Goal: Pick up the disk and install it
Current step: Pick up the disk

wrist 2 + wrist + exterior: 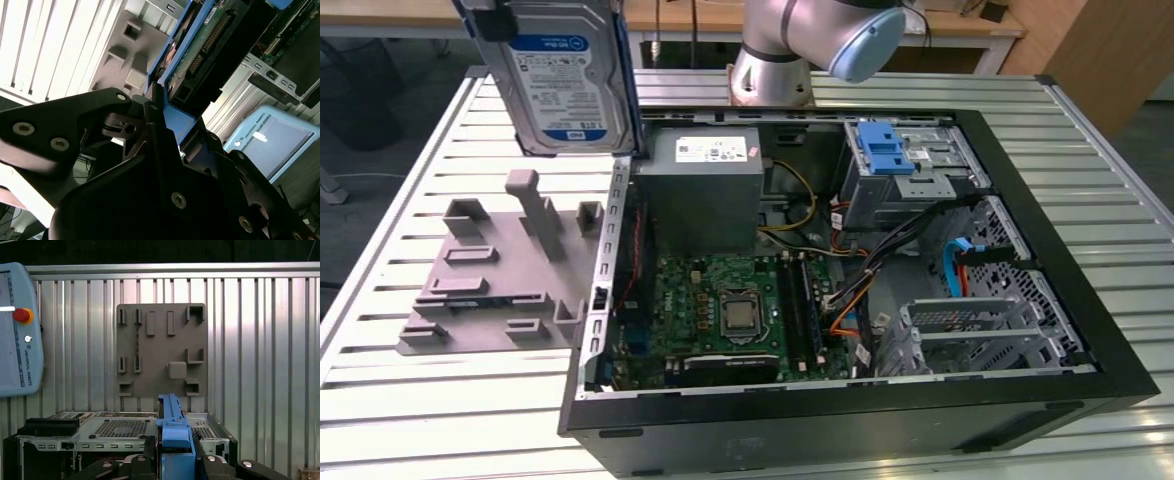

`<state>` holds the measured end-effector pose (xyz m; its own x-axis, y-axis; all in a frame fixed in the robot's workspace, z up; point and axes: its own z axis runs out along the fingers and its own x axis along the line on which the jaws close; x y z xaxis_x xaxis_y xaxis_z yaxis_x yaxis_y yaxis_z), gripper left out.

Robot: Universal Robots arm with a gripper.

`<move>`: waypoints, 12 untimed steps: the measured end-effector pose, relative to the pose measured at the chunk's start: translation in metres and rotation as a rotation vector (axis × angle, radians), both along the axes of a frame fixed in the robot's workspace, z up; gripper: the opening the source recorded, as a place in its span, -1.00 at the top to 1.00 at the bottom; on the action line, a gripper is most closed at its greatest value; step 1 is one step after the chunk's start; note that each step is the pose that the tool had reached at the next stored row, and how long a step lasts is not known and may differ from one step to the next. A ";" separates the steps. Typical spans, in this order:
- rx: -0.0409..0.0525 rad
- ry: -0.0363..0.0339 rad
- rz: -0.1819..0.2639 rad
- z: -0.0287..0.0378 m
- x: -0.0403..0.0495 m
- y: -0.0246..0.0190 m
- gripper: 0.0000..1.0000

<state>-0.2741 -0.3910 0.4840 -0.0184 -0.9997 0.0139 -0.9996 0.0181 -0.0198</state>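
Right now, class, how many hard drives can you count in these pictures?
1. The disk hangs upright in the gripper at the exterior view's upper left, beside the open computer case. Others may hide in its bays.

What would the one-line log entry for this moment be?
tool: shut on disk | disk: held upright in air, outside computer case | install: not done

- This is a robotics lab or workshop, not a home.
- An industrial robot arm [781, 40] stands mounted on a slatted aluminium desk [427, 420].
- An opened computer case [854, 425] lies on the desk, with its motherboard [734, 310] and cables [847, 300] bare.
- A grey moulded fixture plate [494, 290] lies just beside the case.
- The first wrist view has a pale blue teach pendant [17, 330] with a red button [22, 315].
- Wooden workbenches [961, 25] stand behind.
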 end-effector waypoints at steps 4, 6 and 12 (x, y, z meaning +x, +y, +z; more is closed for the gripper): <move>0.0003 0.0000 0.000 0.0000 0.0040 -0.0011 0.27; 0.0003 0.0001 0.000 0.0000 0.0060 -0.0016 0.27; 0.0006 0.0000 0.000 0.0000 0.0111 -0.0029 0.27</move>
